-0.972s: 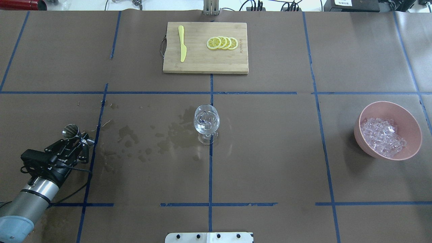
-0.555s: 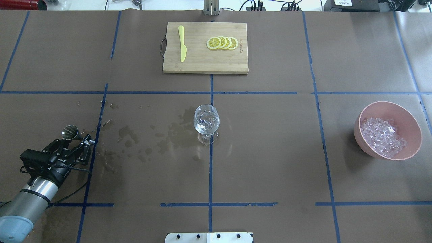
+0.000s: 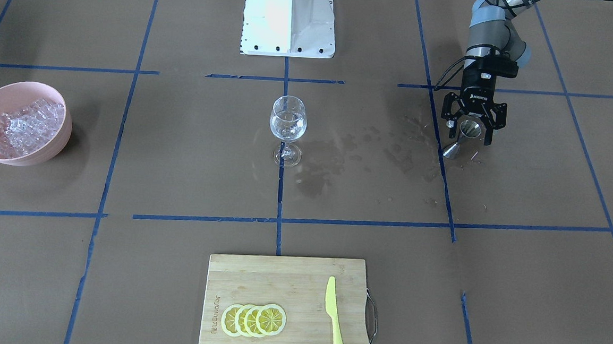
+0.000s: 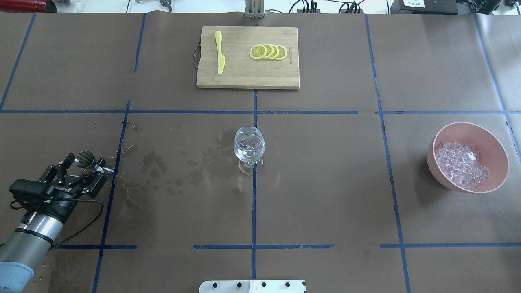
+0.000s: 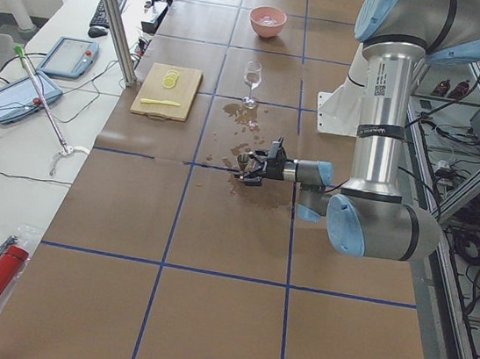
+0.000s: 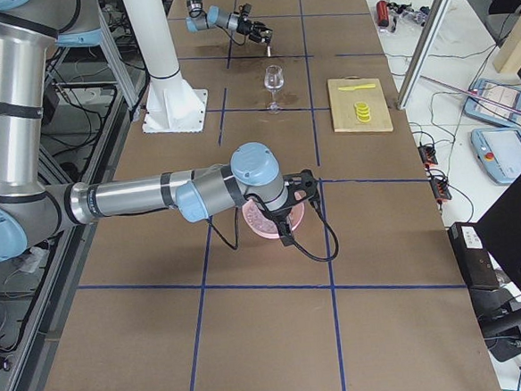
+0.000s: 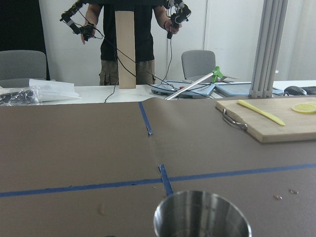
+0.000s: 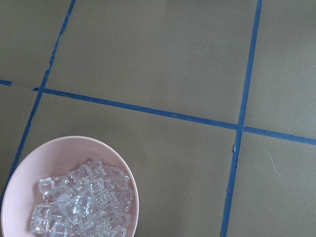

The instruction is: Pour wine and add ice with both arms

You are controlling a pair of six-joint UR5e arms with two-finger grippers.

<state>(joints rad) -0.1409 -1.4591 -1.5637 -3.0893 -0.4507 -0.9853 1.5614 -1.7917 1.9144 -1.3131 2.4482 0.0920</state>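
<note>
Jigger at the open left end effector; right end effector over the ice.
The jigger stands between the spread fingers, the wine glass well apart. The ice fills a pink bowl under the right end effector, which is open.

Bare paper between glass and bowl

white "robotiq" on the body of the left gripper, front view. a stamped line runs along one short edge of the board, too small to read. printed label on the left arm upright tube, side view, not legible.
</note>
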